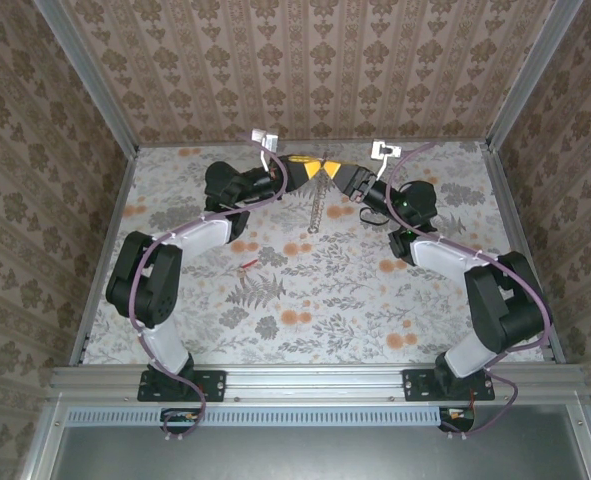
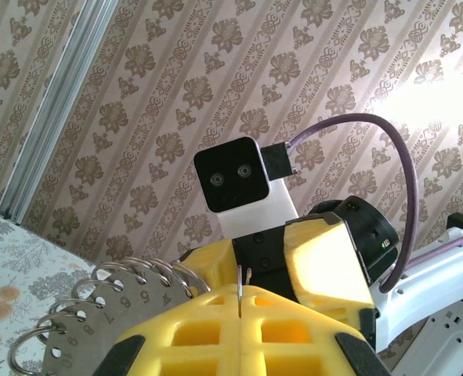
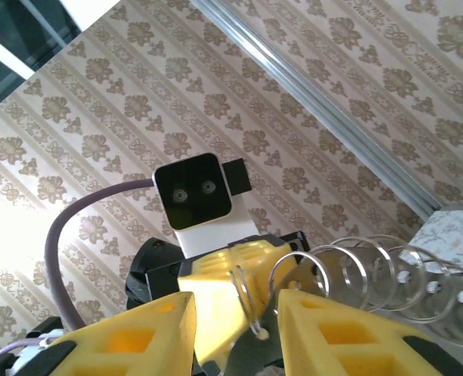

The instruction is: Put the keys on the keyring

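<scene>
At the back of the table my two grippers meet tip to tip. My left gripper is shut on a thin wire end of the keyring. The keyring hangs below the grippers, above the floral floor. A grey metal plate with numbered holes and several small rings sits just left of my left fingers. My right gripper stands open, with the ring's looped wire end in the gap between its yellow fingers. A tiny red-headed key lies on the floor, nearer the left arm.
Two white brackets hold the cameras on my grippers. Patterned walls with aluminium rails close in the table on three sides. Purple cables loop along both arms.
</scene>
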Controlling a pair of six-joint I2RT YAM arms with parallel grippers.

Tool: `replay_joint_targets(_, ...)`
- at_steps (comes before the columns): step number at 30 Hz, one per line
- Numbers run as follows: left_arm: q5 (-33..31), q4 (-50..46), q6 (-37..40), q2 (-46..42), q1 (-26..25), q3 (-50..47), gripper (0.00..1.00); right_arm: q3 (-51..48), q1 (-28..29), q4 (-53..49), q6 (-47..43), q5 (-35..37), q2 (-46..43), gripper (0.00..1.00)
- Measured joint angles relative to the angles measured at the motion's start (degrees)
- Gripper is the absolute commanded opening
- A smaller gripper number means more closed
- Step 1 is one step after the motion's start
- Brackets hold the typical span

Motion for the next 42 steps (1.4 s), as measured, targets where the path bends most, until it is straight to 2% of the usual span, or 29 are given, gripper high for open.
replay_joint_targets(15, -0.09, 0.63, 0.0, 0.0, 0.07, 0.0, 0.0, 1.01, 0.63, 0.44, 0.85, 0.46, 1.49, 0.17)
replay_joint_targets(25, -0.37, 1.31, 0.0, 0.0, 0.07, 0.0, 0.0, 1.84, 0.72, 0.24, 0.87, 0.33, 1.49, 0.19)
replay_joint_targets(28, -0.37, 1.51, 0.0, 0.0, 0.07, 0.07, 0.0, 1.99, 0.72, 0.28, 0.9, 0.33, 1.68, 0.13)
replay_joint_targets(30, -0.39, 1.57, -0.04, 0.0, 0.13, 0.15, 0.0, 2.34, 0.7, 0.28, 0.98, 0.39, 2.14, 0.02)
replay_joint_targets(31, -0.48, 1.57, -0.07, 0.0, 0.17, 0.24, 0.0, 2.6, 0.63, 0.26, 1.01, 0.37, 2.38, 0.0)
replay_joint_targets(36, -0.74, 1.57, -0.52, 0.0, 0.17, 0.33, 0.0, 2.93, 0.63, 0.31, 0.61, 0.31, 2.6, 0.0)
replay_joint_targets(37, -0.79, 1.57, -0.63, 0.0, 0.17, 0.35, 0.02, 2.95, 0.61, 0.15, 0.37, 0.31, 2.6, 0.0)
replay_joint_targets(38, -0.76, 1.55, -0.68, 0.0, 0.26, 0.33, 0.07, 2.99, 0.59, -0.15, -0.11, 0.15, 2.58, 0.0)
replay_joint_targets(39, -0.74, 1.44, -0.83, 0.0, 0.39, 0.33, 0.16, 3.21, 0.55, -0.87, -0.72, -0.07, 2.51, 0.0)
replay_joint_targets(42, -0.5, 1.42, -1.18, 0.04, 0.87, 0.33, 0.28, 3.87, 0.44, -6.25, -4.0, -0.61, 1.27, 0.0)
